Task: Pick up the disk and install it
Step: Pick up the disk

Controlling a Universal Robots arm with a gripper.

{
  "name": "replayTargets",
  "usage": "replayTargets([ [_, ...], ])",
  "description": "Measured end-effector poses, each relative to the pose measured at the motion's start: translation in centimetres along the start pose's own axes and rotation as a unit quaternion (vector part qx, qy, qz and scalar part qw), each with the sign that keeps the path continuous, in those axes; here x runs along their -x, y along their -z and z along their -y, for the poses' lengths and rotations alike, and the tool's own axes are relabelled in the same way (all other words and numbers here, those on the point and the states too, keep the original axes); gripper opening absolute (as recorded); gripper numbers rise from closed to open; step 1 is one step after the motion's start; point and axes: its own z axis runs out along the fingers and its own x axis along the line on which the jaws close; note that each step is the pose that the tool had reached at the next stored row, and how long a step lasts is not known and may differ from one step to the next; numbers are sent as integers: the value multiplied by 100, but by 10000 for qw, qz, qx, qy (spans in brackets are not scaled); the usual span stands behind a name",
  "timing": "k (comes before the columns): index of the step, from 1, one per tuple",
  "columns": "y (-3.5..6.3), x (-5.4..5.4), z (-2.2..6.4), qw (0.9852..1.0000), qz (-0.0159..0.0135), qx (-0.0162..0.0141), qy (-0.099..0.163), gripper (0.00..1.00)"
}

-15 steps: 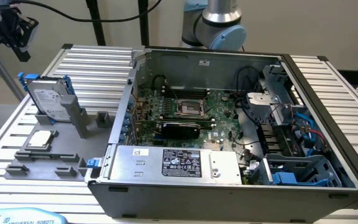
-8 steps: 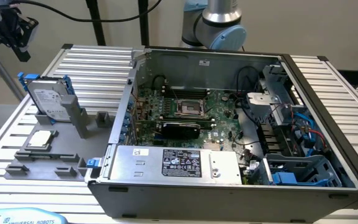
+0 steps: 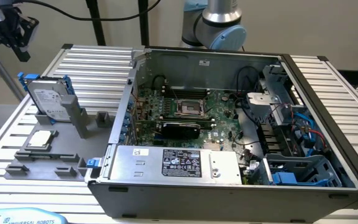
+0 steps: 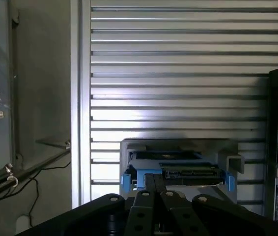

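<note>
Gripper (image 4: 156, 178) poised over the disk (image 3: 47, 99), nothing in hand.

We see the pincer narrow, its fingers drawn together and empty, high above the table (image 3: 98, 65) near the corner at the exterior view's left. The disk stands on edge in a grey stand (image 3: 71, 112) by that same side of the table, outside the open case (image 3: 210, 65). From the wrist we look straight down on its top edge. We judge the step to be the approach. To do it well, we would spread the fingers wider than the disk is thick, centre them across its flat faces and not its blue frame ends, and come down plumb so the stand's posts are not struck.
</note>
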Motion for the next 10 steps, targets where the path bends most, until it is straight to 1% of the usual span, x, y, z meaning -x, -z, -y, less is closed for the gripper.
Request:
replayTargets([
  [3,-1,0,0,9996,-9,3,270,11],
  [5,-3,0,0,9990,-15,5,458,11],
  [8,-6,0,0,9974,-23,7,727,11],
  [10,-8,0,0,9959,-29,9,909,11],
])
